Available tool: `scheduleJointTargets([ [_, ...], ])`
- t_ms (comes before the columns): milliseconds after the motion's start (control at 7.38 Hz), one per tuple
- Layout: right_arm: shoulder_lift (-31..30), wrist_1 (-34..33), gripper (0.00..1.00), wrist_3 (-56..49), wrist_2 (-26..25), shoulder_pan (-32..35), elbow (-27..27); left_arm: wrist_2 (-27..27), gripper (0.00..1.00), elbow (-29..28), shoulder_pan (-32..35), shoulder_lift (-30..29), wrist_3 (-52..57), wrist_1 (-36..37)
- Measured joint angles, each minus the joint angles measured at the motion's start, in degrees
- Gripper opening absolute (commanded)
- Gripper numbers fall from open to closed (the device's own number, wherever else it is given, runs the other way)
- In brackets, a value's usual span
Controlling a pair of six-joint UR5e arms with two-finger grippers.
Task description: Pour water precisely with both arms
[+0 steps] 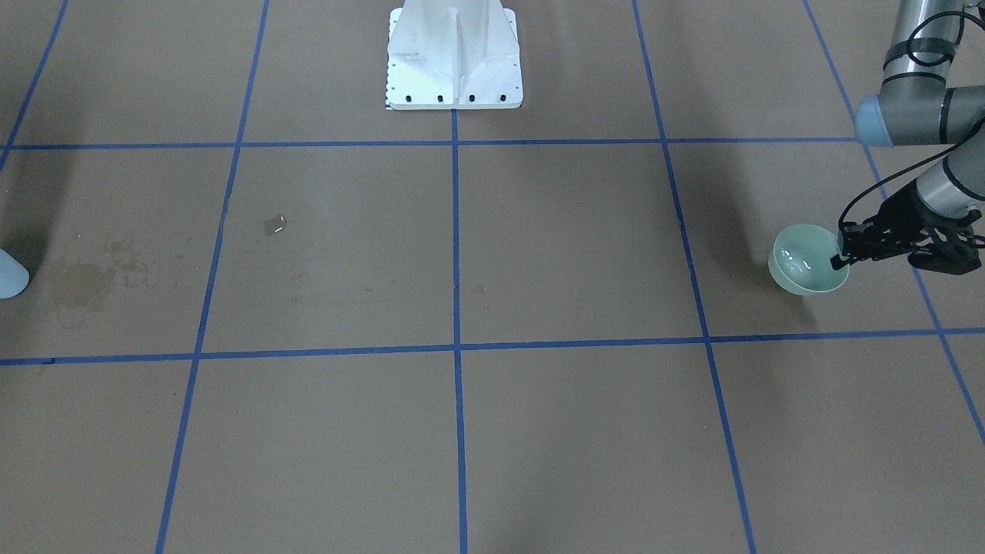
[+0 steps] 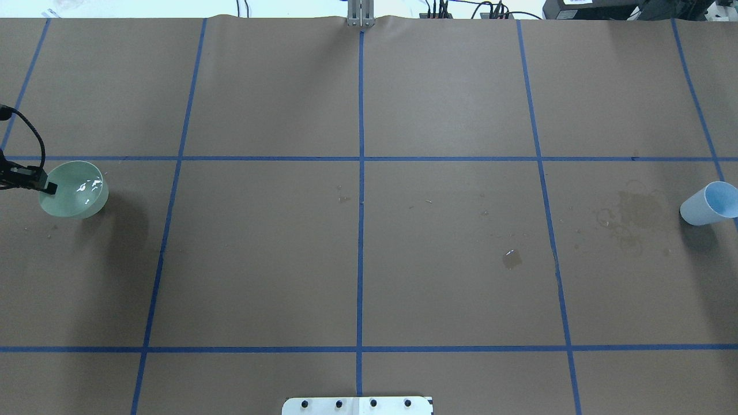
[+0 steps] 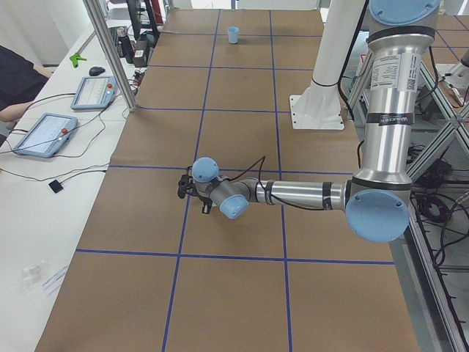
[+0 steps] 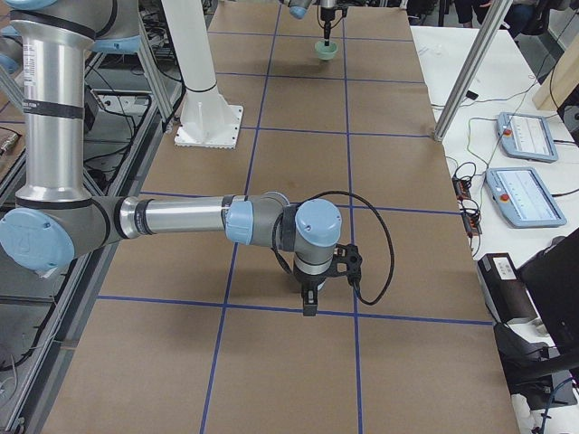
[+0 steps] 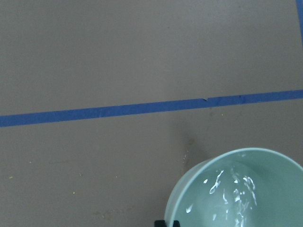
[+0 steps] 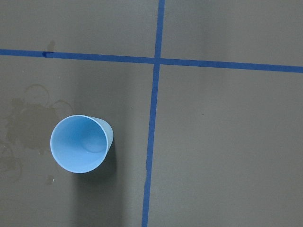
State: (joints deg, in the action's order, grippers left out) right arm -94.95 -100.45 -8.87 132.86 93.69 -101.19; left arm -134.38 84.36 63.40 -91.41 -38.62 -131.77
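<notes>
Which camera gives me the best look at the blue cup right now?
Right wrist-mounted: it looks straight down into the blue cup, whole and upright. Overhead clips it at the frame edge, front-facing shows a sliver, exterior left a distant speck.

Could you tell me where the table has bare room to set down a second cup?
The middle squares between the bowl and the small puddle are bare. Crowded: the left gripper on the bowl's rim, and the stains beside the blue cup.
</notes>
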Motion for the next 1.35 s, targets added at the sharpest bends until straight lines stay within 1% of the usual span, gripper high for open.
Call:
scheduleJointTargets([
  [135, 0.1, 0.0, 1.00, 0.2, -0.5, 0.0, -0.1, 0.0, 0.26, -0.1, 0.0, 0.3, 0.0, 0.0],
  [271, 0.1, 0.0, 0.99, 0.4, -0.9, 0.0, -0.1, 0.0, 0.77, -0.1, -0.1, 0.6, 0.0, 0.0],
  [406, 0.2, 0.0, 1.00, 0.4, -1.5, 0.0, -0.1, 0.0, 1.00, -0.1, -0.1, 1.1, 0.0, 0.0],
  [813, 0.2, 0.0, 1.00, 0.4, -1.8, -0.1, -0.1, 0.3, 1.00, 0.5, -0.1, 2.0, 0.1, -0.7],
  [1084, -0.2, -0.1, 1.00, 0.4, -1.6, -0.1, 0.1, 0.2, 1.00, 2.2, 0.8, 1.7, 0.1, 0.0],
  [1219, -0.5, 0.0, 1.00, 0.3, -1.7, -0.2, 0.2, 0.2, 1.00, 3.6, 1.9, 1.5, 0.4, 1.9],
  [1355, -0.6, 0.1, 1.00, 0.4, -1.8, -0.2, 0.4, 0.2, 1.00, 6.3, 2.6, 1.4, 2.2, 6.1],
])
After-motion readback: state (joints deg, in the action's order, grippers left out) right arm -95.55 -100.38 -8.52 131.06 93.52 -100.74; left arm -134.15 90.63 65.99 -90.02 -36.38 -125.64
